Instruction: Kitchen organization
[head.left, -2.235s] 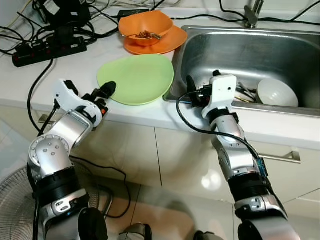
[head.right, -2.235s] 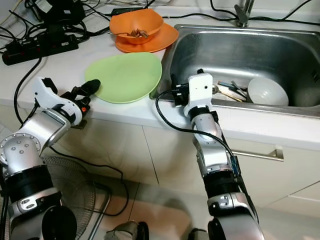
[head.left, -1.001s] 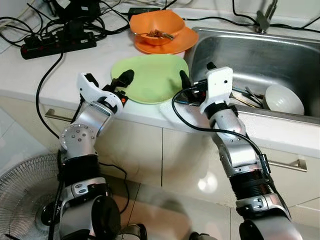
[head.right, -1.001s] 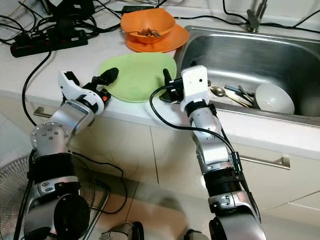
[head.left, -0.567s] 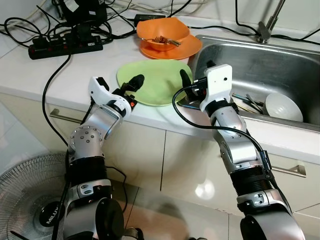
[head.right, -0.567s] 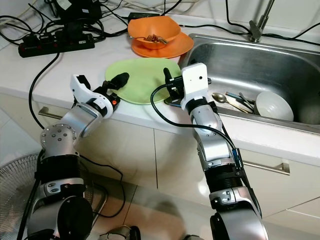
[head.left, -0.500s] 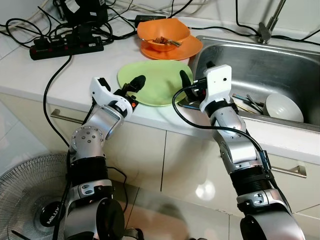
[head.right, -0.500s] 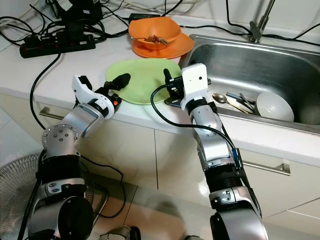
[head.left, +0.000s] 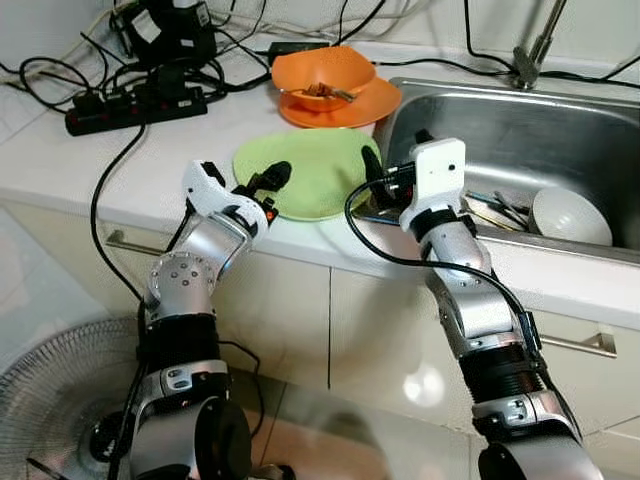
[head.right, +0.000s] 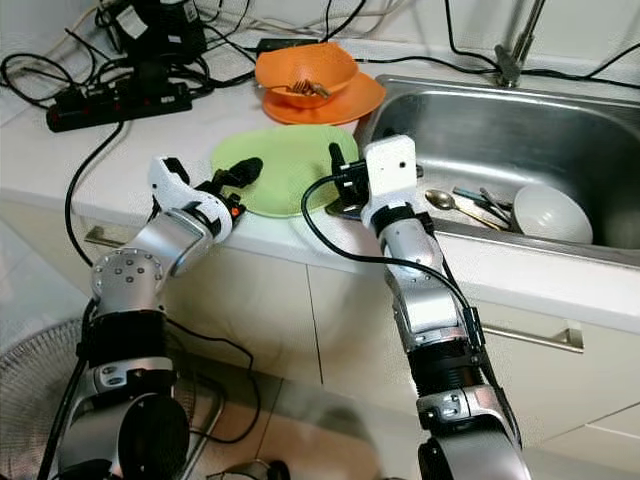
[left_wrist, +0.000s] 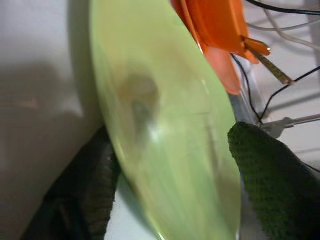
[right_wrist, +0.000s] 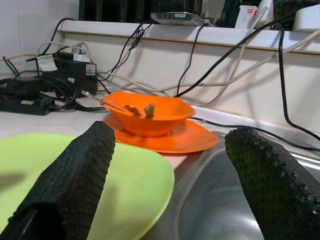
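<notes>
Steel sink (head.left: 520, 120) holding white bowl (head.left: 571, 215) and cutlery (head.left: 492, 205), both pincers apart by green plate (head.left: 310, 170).

1. The head views are bright and evenly lit, and mostly sharp.
2. Glare shines on the cabinet door (head.left: 425, 385) at lower centre.
3. The left wrist view is soft and blurred; the green plate (left_wrist: 165, 135) is smeared.
4. The right wrist view's near black fingers (right_wrist: 75, 180) are out of focus.

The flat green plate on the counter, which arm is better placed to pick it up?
Left. The left gripper already has its open fingers straddling the flat green plate's rim, while the right gripper hovers open at the steel sink's edge.
</notes>
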